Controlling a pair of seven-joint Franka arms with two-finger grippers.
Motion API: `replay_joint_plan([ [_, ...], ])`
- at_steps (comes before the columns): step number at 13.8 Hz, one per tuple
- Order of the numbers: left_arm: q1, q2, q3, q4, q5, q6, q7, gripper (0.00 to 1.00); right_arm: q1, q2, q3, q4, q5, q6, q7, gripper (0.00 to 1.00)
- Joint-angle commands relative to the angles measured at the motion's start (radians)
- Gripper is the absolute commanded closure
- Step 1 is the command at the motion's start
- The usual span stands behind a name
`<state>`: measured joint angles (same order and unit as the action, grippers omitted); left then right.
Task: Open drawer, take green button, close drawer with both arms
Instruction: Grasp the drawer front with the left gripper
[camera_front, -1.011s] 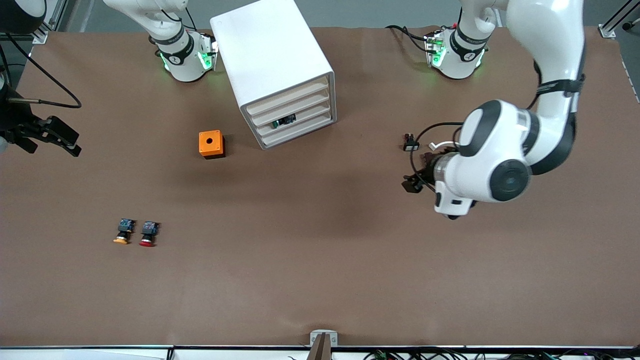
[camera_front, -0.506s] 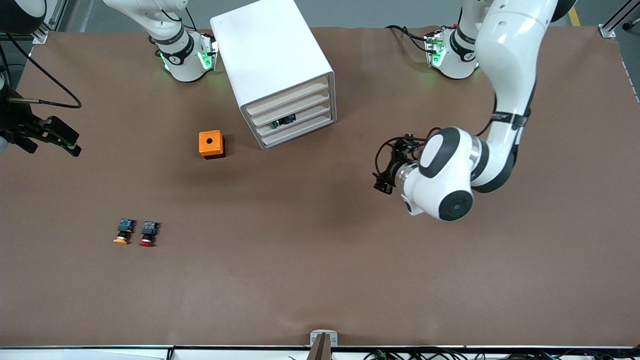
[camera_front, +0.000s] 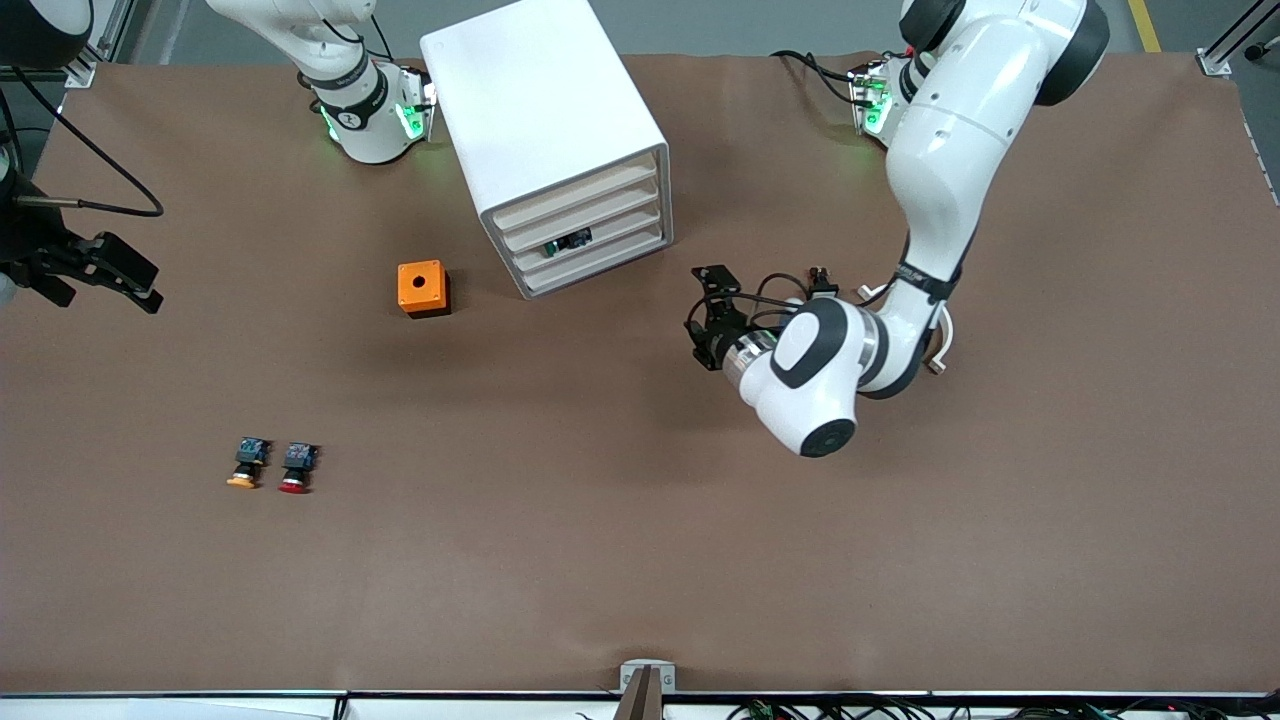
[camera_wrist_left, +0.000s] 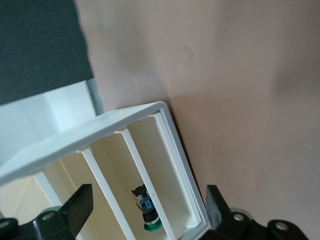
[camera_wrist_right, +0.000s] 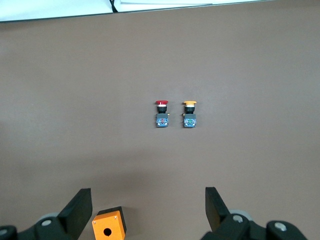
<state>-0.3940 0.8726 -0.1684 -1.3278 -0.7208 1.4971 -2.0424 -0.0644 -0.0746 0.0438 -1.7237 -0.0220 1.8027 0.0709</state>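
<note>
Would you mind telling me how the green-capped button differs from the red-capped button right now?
The green-capped button sits inside a drawer of the white cabinet; the red-capped button lies out on the table, beside the orange-capped button. Their cap colours differ, green against red. Both have a dark body and a bluish rear block.

Brown table (camera_front: 640, 560), evenly lit
</note>
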Motion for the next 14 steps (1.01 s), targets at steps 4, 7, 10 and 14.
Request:
replay_joint_plan([
  [4,-0.037,0.129,-0.068,0.039,-0.077,-0.083,-0.176,0.07,-0.006,-0.005,0.007,0.0,-0.016,0.0,-0.005,0.0],
  [7,-0.063,0.141,-0.068,0.035,-0.097,-0.098,-0.197,0.13,-0.006,-0.005,0.007,0.0,-0.016,0.0,-0.005,0.0],
  [10,-0.092,0.167,-0.066,0.035,-0.097,-0.098,-0.197,0.24,-0.006,-0.005,0.007,0.0,-0.016,0.0,-0.005,0.0],
  [14,-0.129,0.175,-0.068,0.032,-0.098,-0.101,-0.196,0.32,-0.006,-0.005,0.007,0.0,-0.016,-0.002,-0.005,0.0],
])
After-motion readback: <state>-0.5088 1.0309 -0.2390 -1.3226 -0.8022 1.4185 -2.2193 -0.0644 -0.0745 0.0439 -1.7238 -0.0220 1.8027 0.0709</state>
